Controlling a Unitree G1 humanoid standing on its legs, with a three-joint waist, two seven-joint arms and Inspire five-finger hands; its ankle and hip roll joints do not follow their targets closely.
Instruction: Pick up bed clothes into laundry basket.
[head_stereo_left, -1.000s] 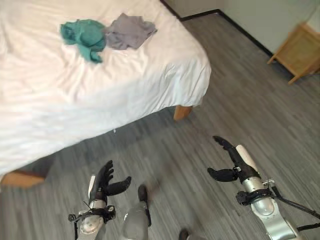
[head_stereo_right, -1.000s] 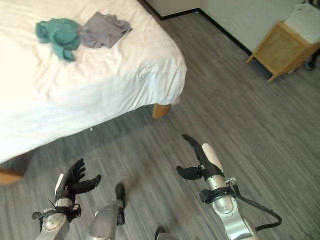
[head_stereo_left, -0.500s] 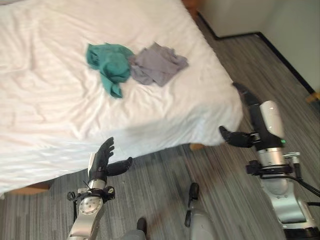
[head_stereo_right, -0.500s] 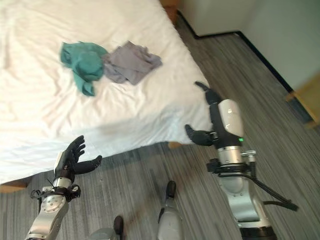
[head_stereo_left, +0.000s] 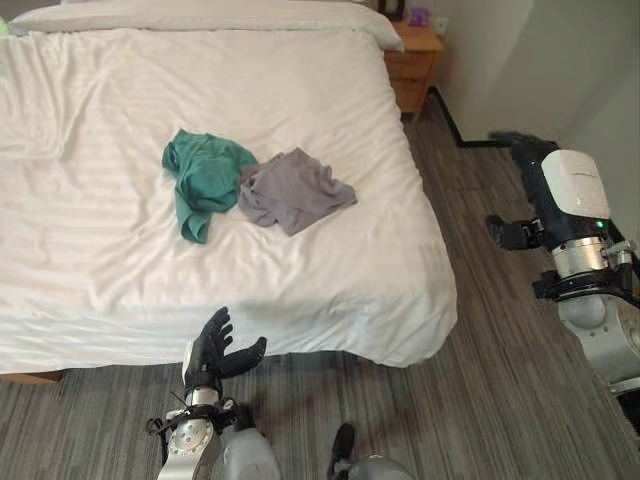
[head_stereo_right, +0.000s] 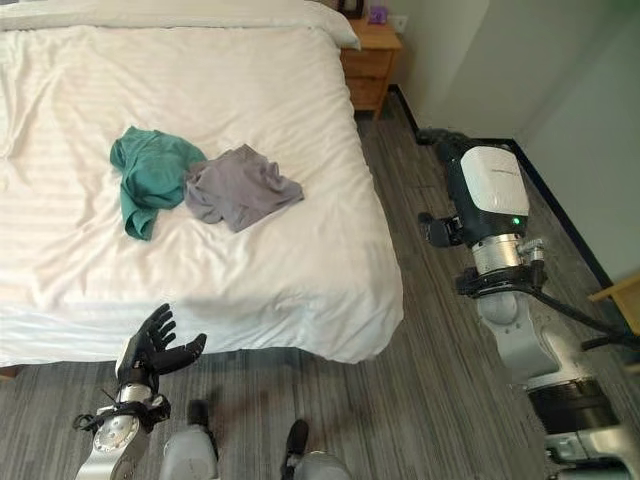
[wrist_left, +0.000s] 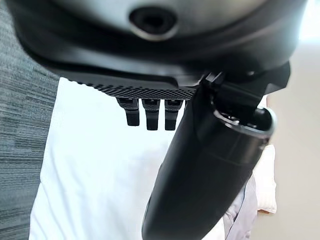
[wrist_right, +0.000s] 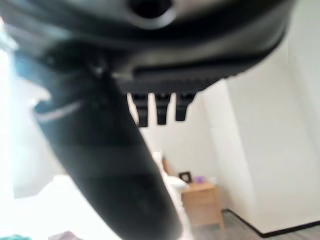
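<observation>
Hovering empty with fingers relaxed, the left hand (head_stereo_left: 213, 345) and right hand (head_stereo_left: 520, 200) are flanking the white-sheeted bed (head_stereo_left: 90, 260), both well short of the crumpled teal garment (head_stereo_left: 203, 177) and the crumpled grey garment (head_stereo_left: 293, 190) touching it.

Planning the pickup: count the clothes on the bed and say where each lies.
2. A green garment lies mid-bed, and a grey garment lies beside it on the robot's right, the two touching. Folds of the bed could hide more, but none show.

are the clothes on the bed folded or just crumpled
Crumpled. The green garment and the grey garment lie bunched and wrinkled, touching side by side on the white bed, with uneven edges and no neat folds.
</observation>
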